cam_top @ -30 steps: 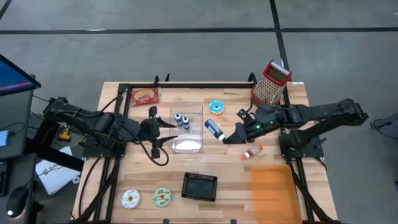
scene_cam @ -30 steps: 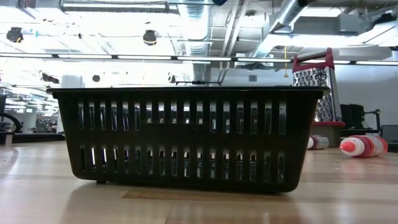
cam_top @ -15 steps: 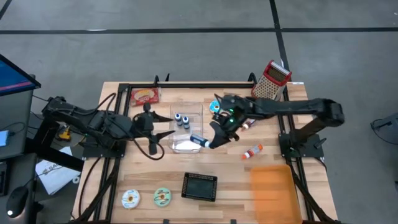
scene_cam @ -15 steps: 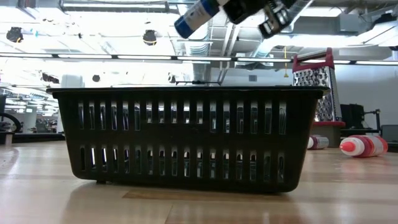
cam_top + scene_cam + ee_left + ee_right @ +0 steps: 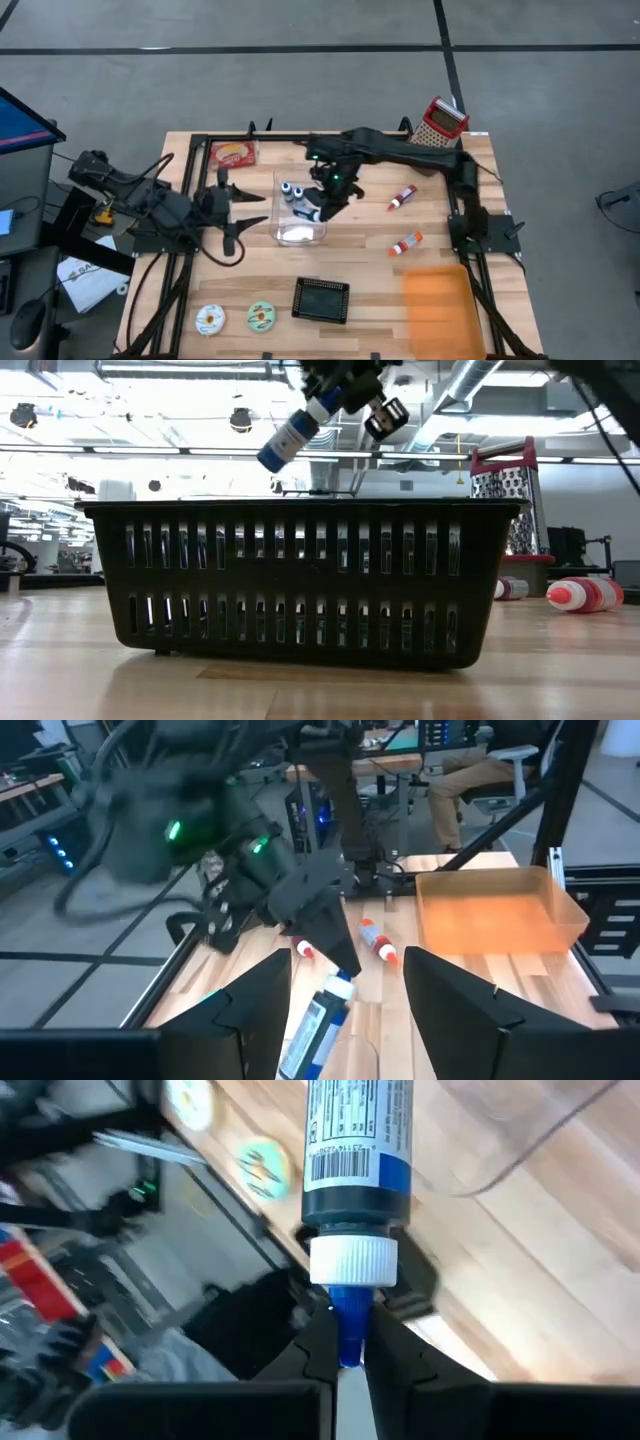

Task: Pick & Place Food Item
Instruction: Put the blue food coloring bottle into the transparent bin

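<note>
A dark blue tube with a white label and a white cap [image 5: 356,1140] hangs in the air with my right gripper [image 5: 348,1348] shut on it. In the high view, gripper [image 5: 330,197] and tube [image 5: 312,211] are above the clear container [image 5: 300,232], which holds two small blue-capped bottles [image 5: 291,191]. The low view shows the tube [image 5: 290,438] slanting down above the black basket [image 5: 300,580]. My left gripper [image 5: 240,208] stands open just left of the container, with nothing between its fingers. It looks at the tube [image 5: 315,1025]. My right gripper pinches the tube's blue nozzle [image 5: 348,1320], just beyond the white cap, between its two fingers [image 5: 318,1342]. It comes slanting down from the table's far right, in line with the tube. The tube is lifted clear, its bottom end pointing down toward the container.
A red snack packet [image 5: 232,153] lies at the far left and a grater [image 5: 435,130] stands at the far right. Two red-and-white tubes [image 5: 402,197] [image 5: 407,243] lie right of the container. At the near edge are an orange tray [image 5: 435,300], the black basket [image 5: 321,300] and two doughnuts [image 5: 210,319] [image 5: 261,317].
My right gripper has swung toward the table's left with the tube, from right of the clear container to above it, and has tipped further downward. The tube stays clear of the table. My left gripper has drawn back a little toward the table's left edge.
</note>
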Controlling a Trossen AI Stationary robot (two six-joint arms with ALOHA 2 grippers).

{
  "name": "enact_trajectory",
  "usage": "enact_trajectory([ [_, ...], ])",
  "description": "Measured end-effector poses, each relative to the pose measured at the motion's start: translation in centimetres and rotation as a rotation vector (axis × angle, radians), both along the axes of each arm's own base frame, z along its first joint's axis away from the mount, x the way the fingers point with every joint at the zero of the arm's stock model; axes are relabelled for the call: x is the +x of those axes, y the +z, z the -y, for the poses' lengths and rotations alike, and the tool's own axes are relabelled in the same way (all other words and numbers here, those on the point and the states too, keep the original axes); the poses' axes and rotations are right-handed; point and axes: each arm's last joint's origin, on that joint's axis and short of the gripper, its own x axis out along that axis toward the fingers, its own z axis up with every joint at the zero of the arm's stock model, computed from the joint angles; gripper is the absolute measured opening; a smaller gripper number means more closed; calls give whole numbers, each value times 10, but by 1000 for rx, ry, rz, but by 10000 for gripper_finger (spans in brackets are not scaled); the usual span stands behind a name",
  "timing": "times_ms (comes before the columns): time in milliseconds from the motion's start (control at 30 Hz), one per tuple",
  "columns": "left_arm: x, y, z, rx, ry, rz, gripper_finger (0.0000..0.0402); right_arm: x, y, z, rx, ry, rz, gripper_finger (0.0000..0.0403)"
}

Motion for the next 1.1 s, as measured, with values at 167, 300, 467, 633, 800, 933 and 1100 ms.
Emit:
enact_trajectory([
  [167,-3,0,6,11,-10,1,189,13,-12,17,29,53,-89,19],
  [300,-6,0,10,18,-23,-1,189,16,-20,28,127,6,-110,18],
  [467,-8,-2,12,34,-17,-14,191,24,-39,37,113,-24,-149,18],
  [633,-8,-2,12,36,-17,-15,191,26,-56,45,104,-54,-226,18],
  [800,-9,-3,12,40,-19,-21,191,23,-56,53,94,-105,-250,18],
  [933,-9,-3,12,43,-20,-24,191,22,-61,61,90,-152,-296,18],
  [1100,-9,-3,12,45,-20,-26,191,19,-60,67,96,-206,-323,18],
])
